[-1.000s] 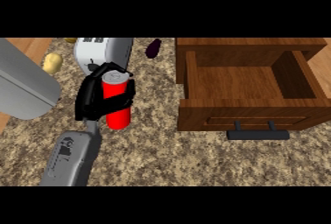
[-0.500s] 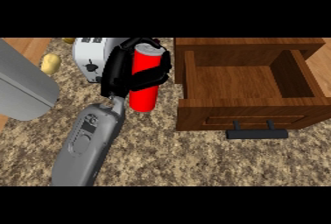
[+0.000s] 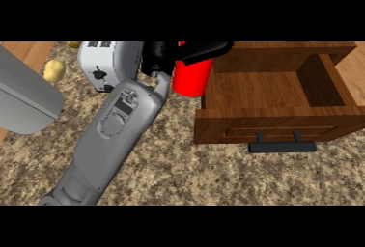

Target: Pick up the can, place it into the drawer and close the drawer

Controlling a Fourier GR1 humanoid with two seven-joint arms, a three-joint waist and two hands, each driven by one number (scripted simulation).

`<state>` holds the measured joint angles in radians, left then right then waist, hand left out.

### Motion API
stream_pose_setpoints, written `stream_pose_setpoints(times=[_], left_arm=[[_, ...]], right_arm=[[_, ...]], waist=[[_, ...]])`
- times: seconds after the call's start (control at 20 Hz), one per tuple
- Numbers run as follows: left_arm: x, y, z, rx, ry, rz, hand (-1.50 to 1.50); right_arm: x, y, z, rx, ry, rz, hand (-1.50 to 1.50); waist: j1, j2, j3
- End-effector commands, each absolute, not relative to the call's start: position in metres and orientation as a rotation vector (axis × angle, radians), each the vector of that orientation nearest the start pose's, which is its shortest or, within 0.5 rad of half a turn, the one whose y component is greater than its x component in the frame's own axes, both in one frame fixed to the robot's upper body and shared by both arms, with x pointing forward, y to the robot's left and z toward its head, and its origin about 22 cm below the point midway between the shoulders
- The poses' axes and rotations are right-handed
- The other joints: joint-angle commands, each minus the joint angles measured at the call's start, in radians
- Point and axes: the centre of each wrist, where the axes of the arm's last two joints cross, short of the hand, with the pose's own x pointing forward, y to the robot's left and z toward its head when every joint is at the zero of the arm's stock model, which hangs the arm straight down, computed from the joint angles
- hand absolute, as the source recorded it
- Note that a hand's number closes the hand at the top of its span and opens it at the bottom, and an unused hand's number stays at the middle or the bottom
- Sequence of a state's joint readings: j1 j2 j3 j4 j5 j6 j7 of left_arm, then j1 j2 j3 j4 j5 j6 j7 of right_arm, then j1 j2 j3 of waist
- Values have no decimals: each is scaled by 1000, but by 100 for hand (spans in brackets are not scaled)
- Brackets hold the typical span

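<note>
While the left hand (image 3: pixel 167 54) is curled round the red can (image 3: pixel 192 79), held up at the left wall of the open drawer (image 3: pixel 271 123), the can should travel right, clear over that wall. Release is best only once it sits low inside, away from the front.

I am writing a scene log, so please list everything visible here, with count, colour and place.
cylindrical red can: one, red, top centre, at the drawer's left edge
open brown wooden drawer: one, brown, right side
black bar handle: one, black, on the drawer's front
white boxy toaster: one, white, upper left
small yellow lumpy item: one, yellow, left of the toaster
flat grey object: one, grey, left edge
speckled brown stone counter: one, under everything
grey forearm: one, from lower left
left robot hand: one, black, curled round the can
</note>
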<state>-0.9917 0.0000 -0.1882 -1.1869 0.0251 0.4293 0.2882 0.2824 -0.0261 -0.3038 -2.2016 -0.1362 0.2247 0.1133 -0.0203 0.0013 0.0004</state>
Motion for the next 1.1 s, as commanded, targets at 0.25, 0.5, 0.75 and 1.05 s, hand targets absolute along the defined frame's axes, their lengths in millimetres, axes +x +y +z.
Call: stream_pose_setpoints(times=[0.25, 0.5, 0.75, 1.05], left_arm=[[396, 1, 240, 10, -1802, -167, 150], [403, -10, 246, 10, -1791, -189, 150], [414, -15, 247, 20, -1780, -215, 150], [421, -20, 235, 96, -1785, -243, 150]], right_arm=[[149, -298, 96, -178, -1841, -34, -150], [144, -302, 96, -163, -1820, -35, -150], [144, -308, 88, -170, -1850, -31, -150], [165, -300, 97, -170, -1850, -11, -150]], waist=[[-19, 5, 1], [-17, 4, 1], [-33, 8, 2], [-44, 15, 2]])
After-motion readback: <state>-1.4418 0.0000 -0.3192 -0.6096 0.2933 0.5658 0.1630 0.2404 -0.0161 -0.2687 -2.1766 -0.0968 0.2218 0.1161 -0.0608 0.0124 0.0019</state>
